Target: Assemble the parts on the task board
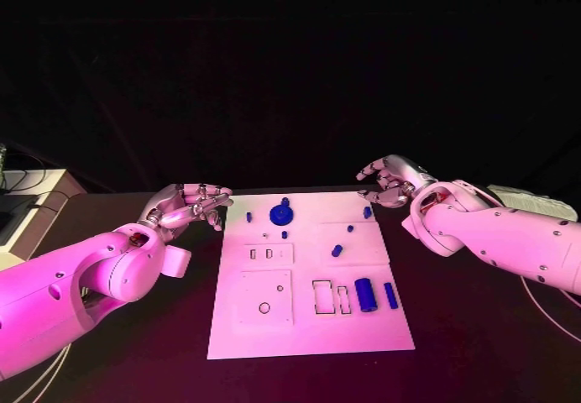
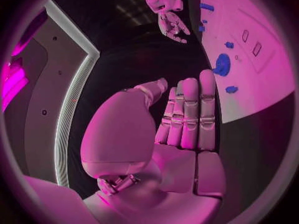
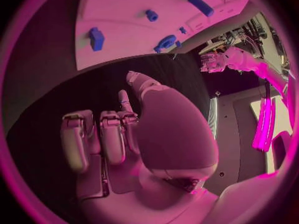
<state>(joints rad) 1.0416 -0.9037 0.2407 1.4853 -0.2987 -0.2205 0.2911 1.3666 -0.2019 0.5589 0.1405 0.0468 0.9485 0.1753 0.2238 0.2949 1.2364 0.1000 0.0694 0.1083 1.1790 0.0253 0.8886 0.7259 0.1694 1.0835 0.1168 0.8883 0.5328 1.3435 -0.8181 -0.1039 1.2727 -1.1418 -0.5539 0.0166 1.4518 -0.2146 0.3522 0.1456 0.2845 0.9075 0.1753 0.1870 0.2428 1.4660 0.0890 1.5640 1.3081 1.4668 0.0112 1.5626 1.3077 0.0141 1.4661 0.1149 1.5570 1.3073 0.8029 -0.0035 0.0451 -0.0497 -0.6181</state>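
Observation:
The white task board (image 1: pixel 243 336) lies in the middle of the black table. At its far end sits a round blue part (image 1: pixel 281 214), with small blue parts (image 1: pixel 337 249) scattered near it. A blue cylinder (image 1: pixel 366 295) and a thin blue bar (image 1: pixel 389 295) lie at the near right beside empty rectangular slots. My left hand (image 1: pixel 188 204) hovers off the board's far left corner, and in the left wrist view the left hand (image 2: pixel 181 129) has straight fingers and a bare palm. My right hand (image 1: pixel 388 180) hovers off the far right corner. The right hand (image 3: pixel 124 134) has partly bent fingers and holds nothing.
A pale cabinet (image 1: pixel 30 210) stands at the table's far left. A white object (image 1: pixel 533 201) lies behind my right arm. Dark bare tabletop (image 1: pixel 472 336) runs along both sides of the board.

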